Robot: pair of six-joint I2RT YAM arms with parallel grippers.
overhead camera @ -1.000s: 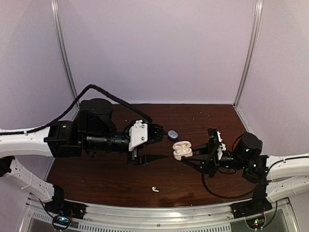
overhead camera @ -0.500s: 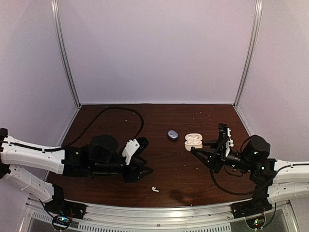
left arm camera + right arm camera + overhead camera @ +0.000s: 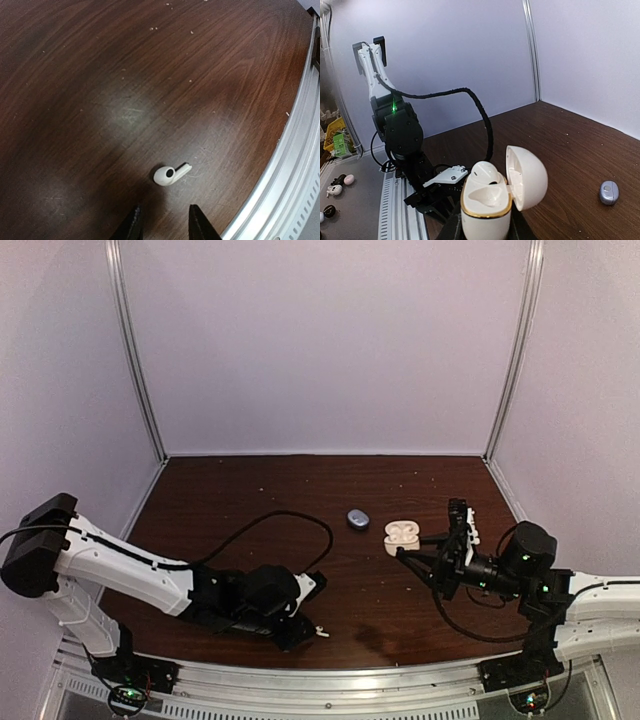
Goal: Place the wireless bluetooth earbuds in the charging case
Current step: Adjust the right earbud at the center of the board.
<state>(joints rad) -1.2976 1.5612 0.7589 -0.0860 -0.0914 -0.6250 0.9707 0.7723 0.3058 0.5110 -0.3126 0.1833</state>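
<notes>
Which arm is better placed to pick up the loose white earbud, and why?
Left: the left gripper sits just short of the earbud, jaws apart; the right gripper is shut on the open case.

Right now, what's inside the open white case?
Inside the charging case, shut in the right gripper, a rounded white shape, probably an earbud, sits in the far well. The near well looks empty; its bottom is hidden by the rim.

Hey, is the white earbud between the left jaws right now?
No, the earbud lies on the table just ahead of the left jaws' tips, with nothing in the gap between them.
</notes>
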